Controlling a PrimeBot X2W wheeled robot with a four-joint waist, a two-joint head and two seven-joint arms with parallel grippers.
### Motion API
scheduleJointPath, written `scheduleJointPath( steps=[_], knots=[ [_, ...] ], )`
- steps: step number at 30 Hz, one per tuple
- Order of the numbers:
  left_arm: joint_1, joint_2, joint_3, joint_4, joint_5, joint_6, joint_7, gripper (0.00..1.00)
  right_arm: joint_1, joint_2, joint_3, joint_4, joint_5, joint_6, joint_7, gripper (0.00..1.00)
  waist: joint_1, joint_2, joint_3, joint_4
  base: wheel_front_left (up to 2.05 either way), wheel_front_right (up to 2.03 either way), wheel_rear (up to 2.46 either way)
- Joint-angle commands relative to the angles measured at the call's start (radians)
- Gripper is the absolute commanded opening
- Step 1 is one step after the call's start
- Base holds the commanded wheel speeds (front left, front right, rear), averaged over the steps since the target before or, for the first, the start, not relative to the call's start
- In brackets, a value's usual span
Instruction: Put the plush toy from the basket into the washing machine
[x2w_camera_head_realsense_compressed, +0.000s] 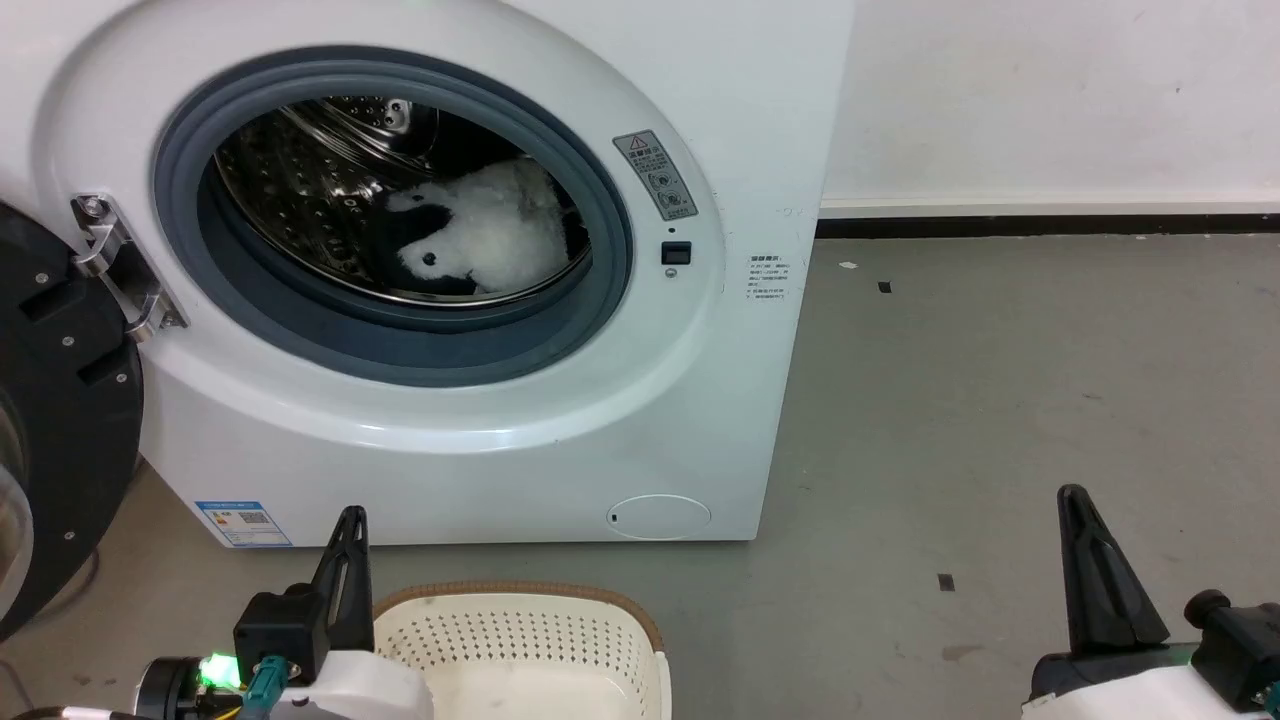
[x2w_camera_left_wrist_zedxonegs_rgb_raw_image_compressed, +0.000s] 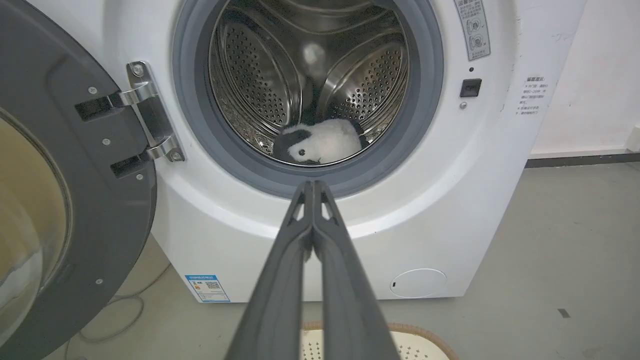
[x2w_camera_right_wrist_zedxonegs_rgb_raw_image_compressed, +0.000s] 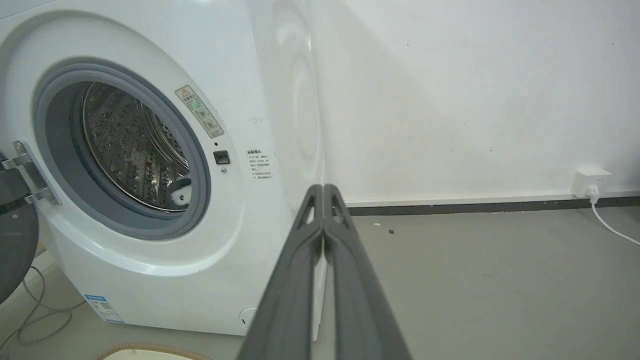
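Left wrist view: we see the plush toy (x2w_camera_left_wrist_zedxonegs_rgb_raw_image_compressed: 327, 142) lying crosswise low in the drum of the washing machine (x2w_camera_left_wrist_zedxonegs_rgb_raw_image_compressed: 450, 200), straight ahead of our left gripper (x2w_camera_left_wrist_zedxonegs_rgb_raw_image_compressed: 312, 186), the nearer one; it and the right gripper (x2w_camera_right_wrist_zedxonegs_rgb_raw_image_compressed: 323, 188) are clenched, holding nothing.

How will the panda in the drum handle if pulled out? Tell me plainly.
The panda probably squashes and flops: its fluffy body slumps along the curve of the drum. Being plush, it is likely light for its bulk. It should not slip much, as the fur offers hold, and it seems unlikely to roll, lying sagged at the drum's bottom.
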Motion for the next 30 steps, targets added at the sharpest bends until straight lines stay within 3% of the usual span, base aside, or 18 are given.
scheduleJointPath(
  steps=[1, 30],
  knots=[
    [-0.001, -0.002, 0.003, -0.009, 0.006, -0.004, 0.008, 0.00, -0.015, 0.000, 0.003, 0.006, -0.012, 0.000, 0.010, 0.00, -0.0001, -0.0001, 0.000, 0.000, 0.00, 0.00, 0.00],
    [-0.002, -0.020, 0.009, -0.046, 0.018, -0.023, 0.065, 0.00, -0.037, 0.000, 0.016, 0.023, -0.061, 0.000, 0.067, 0.00, -0.0001, -0.0001, -0.004, 0.001, 0.00, 0.00, 0.00]
  ],
)
